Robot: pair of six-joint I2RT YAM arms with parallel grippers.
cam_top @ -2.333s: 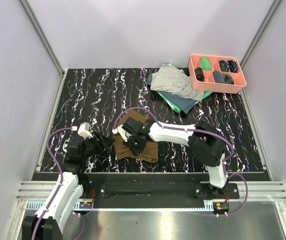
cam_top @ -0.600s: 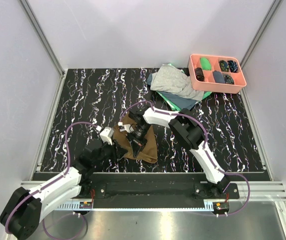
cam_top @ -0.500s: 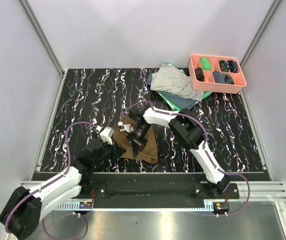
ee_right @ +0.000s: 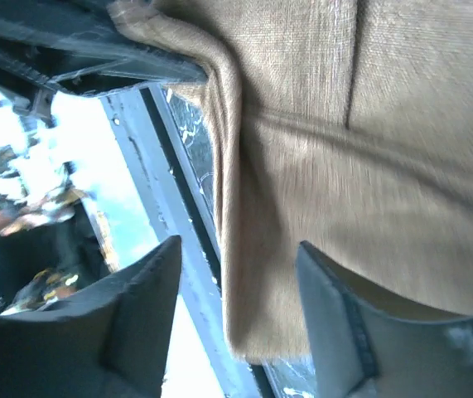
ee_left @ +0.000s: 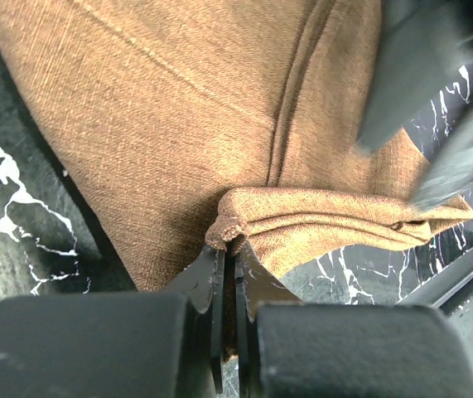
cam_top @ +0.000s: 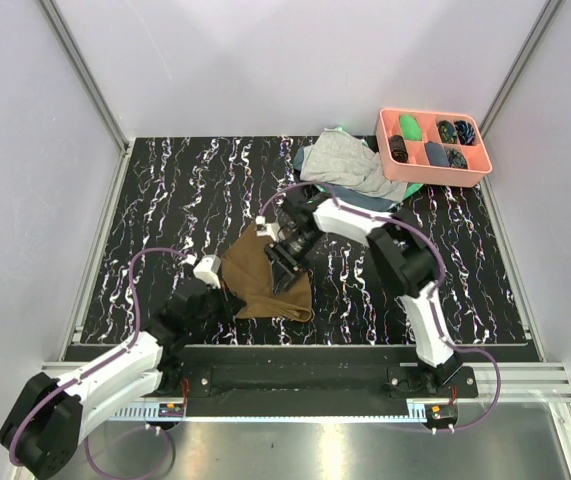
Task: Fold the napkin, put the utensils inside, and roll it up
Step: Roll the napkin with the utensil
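Note:
The brown napkin [cam_top: 252,268] lies folded and rumpled on the black marbled table, near the front middle. My left gripper [cam_top: 229,298] is at its near left corner. In the left wrist view the jaws [ee_left: 229,249] are shut on a bunched corner of the napkin [ee_left: 178,108]. My right gripper [cam_top: 283,272] hovers over the napkin's right half, open. In the right wrist view its fingers [ee_right: 149,319] stand wide apart above the napkin [ee_right: 344,149] with nothing between them. The utensils are out of view.
A pink compartment tray [cam_top: 417,175] with small dark and green items stands at the back right. Beside it lies a pile with a grey cloth [cam_top: 350,165] on a green cloth [cam_top: 343,208]. The table's metal front rail [cam_top: 295,352] runs just below the napkin.
My left gripper has shut on the napkin's near left corner. The right gripper has opened, let go of the cloth and moved a little toward the back of the table; the napkin now spreads wider to the left.

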